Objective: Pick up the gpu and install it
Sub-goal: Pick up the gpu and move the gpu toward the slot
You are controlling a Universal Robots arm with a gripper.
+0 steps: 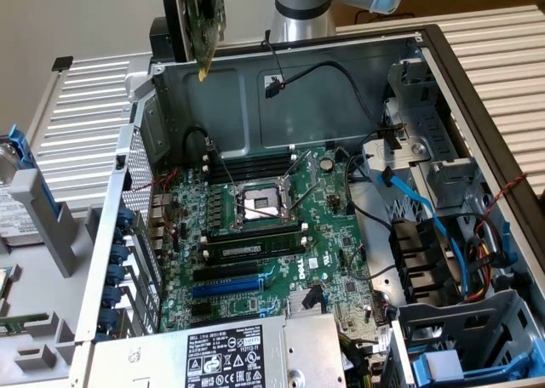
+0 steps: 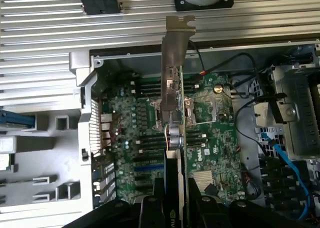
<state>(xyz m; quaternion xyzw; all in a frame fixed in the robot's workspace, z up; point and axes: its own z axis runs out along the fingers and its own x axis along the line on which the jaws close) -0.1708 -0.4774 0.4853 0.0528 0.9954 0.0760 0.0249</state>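
The gpu [image 1: 203,20], a green card with a black shroud, hangs tilted in the air above the far left corner of the open computer case [image 1: 281,99]. Its gold edge connector points down. In the wrist view the gpu [image 2: 175,113] is seen edge-on, with its silver end bracket [image 2: 176,43] at the far end. My gripper [image 2: 177,208] is shut on the card, with a black finger [image 2: 150,208] on each side of it. Below lies the large green motherboard [image 1: 255,226] with its expansion slots [image 1: 226,284].
A silver power supply [image 1: 230,354] sits at the near edge of the case. Drive cages, black fans and blue and black cables [image 1: 443,235] crowd the exterior view's right. Blue slot latches [image 1: 119,269] line the case's left wall. A ribbed metal surface [image 1: 77,133] surrounds the case.
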